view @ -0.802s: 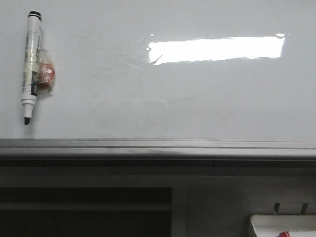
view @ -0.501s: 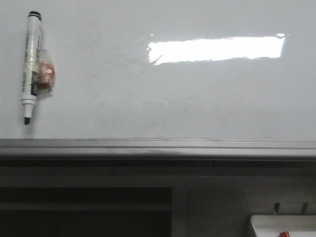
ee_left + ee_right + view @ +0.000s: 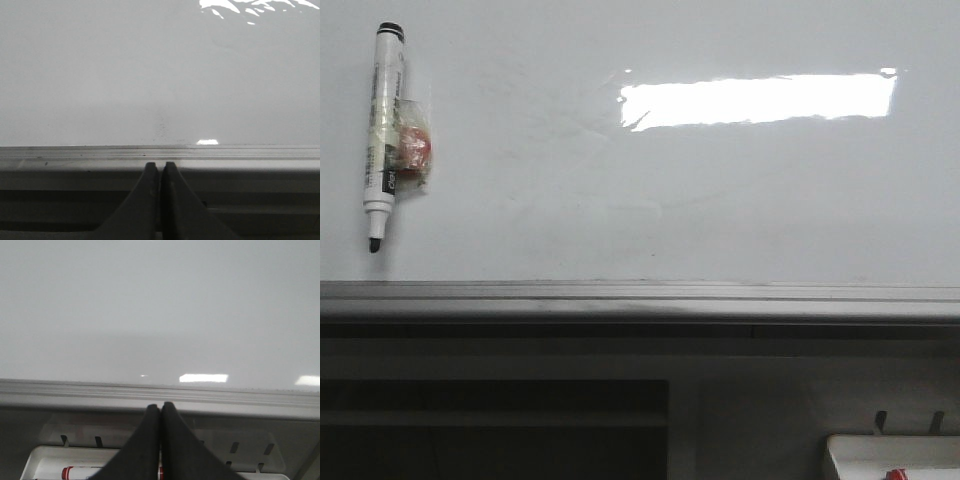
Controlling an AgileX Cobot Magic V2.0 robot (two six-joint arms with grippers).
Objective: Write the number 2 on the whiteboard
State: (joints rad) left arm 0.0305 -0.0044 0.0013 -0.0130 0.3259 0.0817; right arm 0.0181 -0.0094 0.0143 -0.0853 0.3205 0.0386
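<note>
The whiteboard (image 3: 650, 200) is glossy white with a bright rectangular reflection and a grey metal ledge (image 3: 640, 298) along its near edge. I see no number 2 on it, only faint smudges. A black-capped marker (image 3: 382, 135) lies on the board at the far left, tip toward the ledge, with a small red piece taped to it. In the left wrist view my left gripper (image 3: 160, 166) is shut and empty, just short of the ledge (image 3: 160, 152). In the right wrist view my right gripper (image 3: 160, 406) is shut and empty before the ledge (image 3: 160, 392). Neither gripper shows in the front view.
A white tray (image 3: 895, 455) sits below the ledge at the front right; it holds a red-capped marker (image 3: 80, 473), seen under my right gripper. A dark recess (image 3: 490, 430) lies below the ledge on the left.
</note>
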